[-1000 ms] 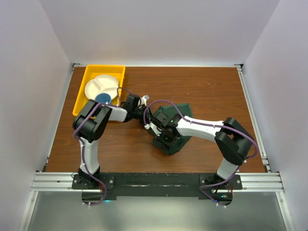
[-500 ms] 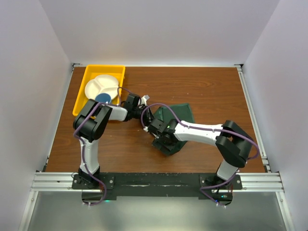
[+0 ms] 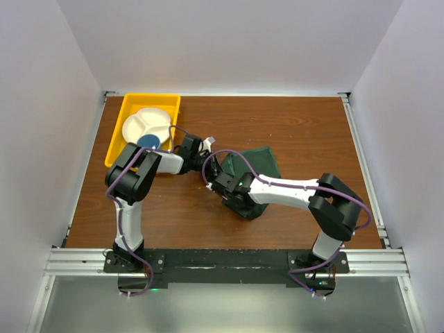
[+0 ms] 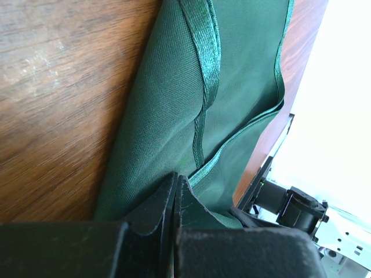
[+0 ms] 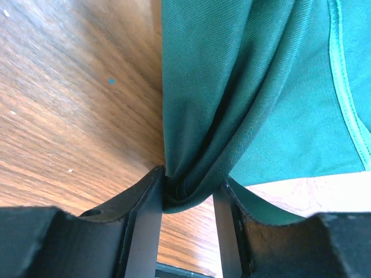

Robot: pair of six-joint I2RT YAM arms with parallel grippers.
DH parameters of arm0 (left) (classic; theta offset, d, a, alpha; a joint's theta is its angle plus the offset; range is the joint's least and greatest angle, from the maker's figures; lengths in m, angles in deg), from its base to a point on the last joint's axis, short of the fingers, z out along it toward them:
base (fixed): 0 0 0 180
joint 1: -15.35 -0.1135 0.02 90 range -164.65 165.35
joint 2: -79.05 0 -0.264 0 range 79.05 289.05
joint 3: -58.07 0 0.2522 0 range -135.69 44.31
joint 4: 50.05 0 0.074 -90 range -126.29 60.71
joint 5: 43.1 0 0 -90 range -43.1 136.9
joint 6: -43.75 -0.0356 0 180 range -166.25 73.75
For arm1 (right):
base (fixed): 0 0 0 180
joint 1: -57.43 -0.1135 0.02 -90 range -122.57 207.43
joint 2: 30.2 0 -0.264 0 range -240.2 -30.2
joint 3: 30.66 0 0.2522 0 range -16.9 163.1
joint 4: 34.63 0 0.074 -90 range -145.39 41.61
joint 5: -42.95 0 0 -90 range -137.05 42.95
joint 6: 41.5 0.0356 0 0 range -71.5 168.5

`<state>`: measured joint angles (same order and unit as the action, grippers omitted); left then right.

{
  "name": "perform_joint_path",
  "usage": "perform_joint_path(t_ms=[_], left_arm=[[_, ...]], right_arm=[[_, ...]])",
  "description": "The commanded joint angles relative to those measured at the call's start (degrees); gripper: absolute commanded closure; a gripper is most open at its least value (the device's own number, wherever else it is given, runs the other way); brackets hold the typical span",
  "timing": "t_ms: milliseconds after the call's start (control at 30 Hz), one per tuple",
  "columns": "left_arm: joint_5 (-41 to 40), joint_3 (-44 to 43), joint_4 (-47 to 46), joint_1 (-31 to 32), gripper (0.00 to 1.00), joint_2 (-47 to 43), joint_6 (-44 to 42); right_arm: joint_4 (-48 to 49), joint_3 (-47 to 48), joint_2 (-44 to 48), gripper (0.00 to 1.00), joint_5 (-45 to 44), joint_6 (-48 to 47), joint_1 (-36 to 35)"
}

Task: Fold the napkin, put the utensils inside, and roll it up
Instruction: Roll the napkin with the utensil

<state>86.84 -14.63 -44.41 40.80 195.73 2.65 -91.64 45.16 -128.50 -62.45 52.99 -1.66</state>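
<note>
The napkin lies rumpled on the worktop between the arms; the left jaws are pressed together, pinching its edge. The right jaws stand narrow, clamping a bunched fold of it.

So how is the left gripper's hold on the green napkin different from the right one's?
The left gripper has fingers pressed together on a thin bit of the napkin; the right gripper has fingers apart with a thick bunched fold between them. From above, the left gripper is at the napkin's far left side, the right gripper at its near side. Both hold the same cloth.
</note>
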Motion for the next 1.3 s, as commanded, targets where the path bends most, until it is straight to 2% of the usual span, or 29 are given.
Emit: perform_joint_path(t_ms=[0,200,367,467,567,667,933,1067,1167,1267], left_arm=[[-14.1,2.8,10.8,-1.7,1.00,5.2,-5.6],[-14.5,2.4,11.6,-1.9,1.00,5.3,-6.6],[-14.5,1.9,12.3,-2.0,1.00,5.4,-7.1],[-14.6,1.3,13.0,-2.0,1.00,5.4,-7.7],[-14.9,0.7,14.0,-2.0,1.00,5.4,-8.5],[-15.2,-0.2,15.1,-2.1,1.00,5.3,-9.6],[-18.4,-5.1,21.3,-2.1,0.99,0.6,-15.6],[-22.9,-9.9,24.3,-2.1,0.80,-4.2,-17.0],[-24.0,-13.0,26.1,-2.1,0.70,-7.0,-17.5],[-23.4,-13.6,26.1,-2.1,0.67,-10.0,-17.1]], right_arm=[[-0.5,3.1,0.8,0.59,1.6,0.3,1.3],[0.9,2.5,2.6,0.69,10.1,-1.2,8.6],[1.3,3.3,0.6,0.90,20.9,-3.2,14.4],[2.0,3.9,-0.8,0.95,27.4,-3.7,17.0],[2.5,5.3,-2.9,0.99,34.0,-3.6,20.0],[3.9,6.1,-4.3,0.99,36.8,-2.1,23.4],[3.2,9.0,-15.9,1.00,47.3,0.7,29.4],[5.7,6.4,-16.9,1.00,48.6,2.7,30.3],[7.3,4.7,-17.4,1.00,49.8,3.6,30.9],[8.3,3.2,-17.5,1.00,49.7,4.1,31.8]])
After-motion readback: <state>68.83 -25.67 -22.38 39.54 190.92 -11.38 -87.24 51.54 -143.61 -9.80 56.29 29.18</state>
